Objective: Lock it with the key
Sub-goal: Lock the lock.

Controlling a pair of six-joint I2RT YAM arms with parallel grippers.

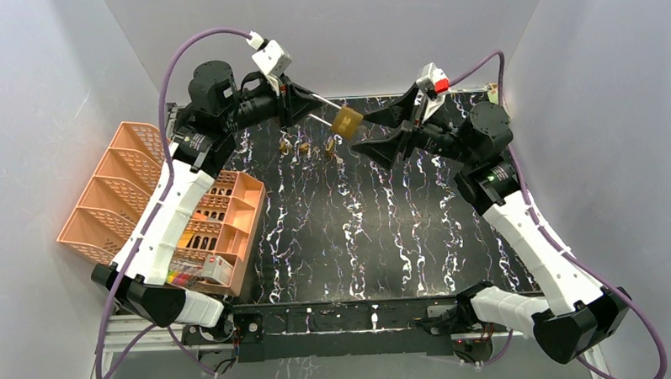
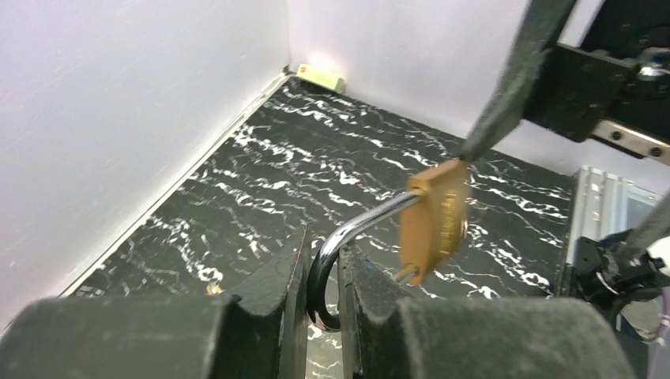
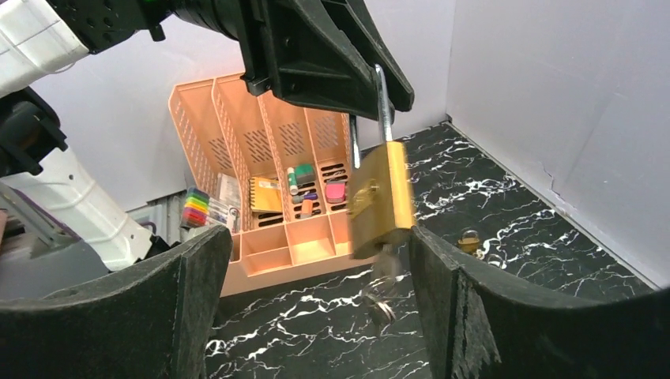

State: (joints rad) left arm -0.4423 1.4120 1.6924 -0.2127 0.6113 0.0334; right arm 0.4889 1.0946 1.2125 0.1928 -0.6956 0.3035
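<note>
Right up close, pinching the silver loop with the left gripper, squeezed tight. Holding by the loop to leave the brass padlock free in the air, over the far edge of the worktop. Reaching it out into the right gripper, spread wide on both sides of the lock, gripping nothing. Likely held this way to leave room for grabbing the key, seen blurry under the lock. Loop clicked shut or not: hard to tell. Other small locks lying near the far edge, not needed now.
</note>
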